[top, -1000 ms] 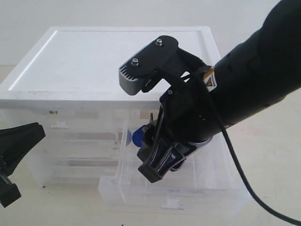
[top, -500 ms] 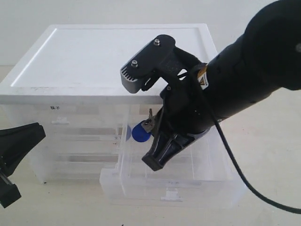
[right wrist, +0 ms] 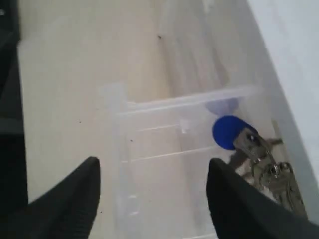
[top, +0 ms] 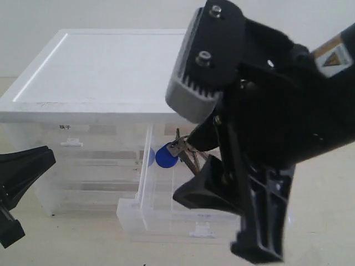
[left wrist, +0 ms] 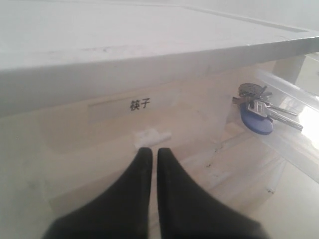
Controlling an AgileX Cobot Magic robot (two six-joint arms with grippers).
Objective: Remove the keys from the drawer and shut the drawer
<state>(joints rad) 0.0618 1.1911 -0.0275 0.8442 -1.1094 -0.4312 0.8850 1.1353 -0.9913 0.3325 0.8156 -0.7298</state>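
Note:
The clear drawer (top: pixel 166 219) stands pulled out of the right half of the cabinet, its white tab handle facing forward. Inside it near the back lie the keys (top: pixel 178 148), silver with a round blue fob (top: pixel 165 157). My right gripper (top: pixel 228 220) hangs open above the drawer, close to the camera, holding nothing. In the right wrist view the keys (right wrist: pixel 266 167) lie just beside one fingertip (right wrist: pixel 234 191), inside the drawer wall (right wrist: pixel 184 101). My left gripper (left wrist: pixel 150 152) is shut and empty, in front of the black-lettered drawer (left wrist: pixel 75 144); the keys (left wrist: pixel 261 107) show off to its side.
The white-topped storage cabinet (top: pixel 127 66) fills the middle, with full-width clear drawers below the labelled one. My left gripper (top: pixel 22 172) sits low at the left edge. The bulky right arm (top: pixel 299 122) blocks the right side of the exterior view.
My right gripper has lifted out of the drawer toward the camera and now looks much larger. The keys stay where they were. The left gripper has not moved.

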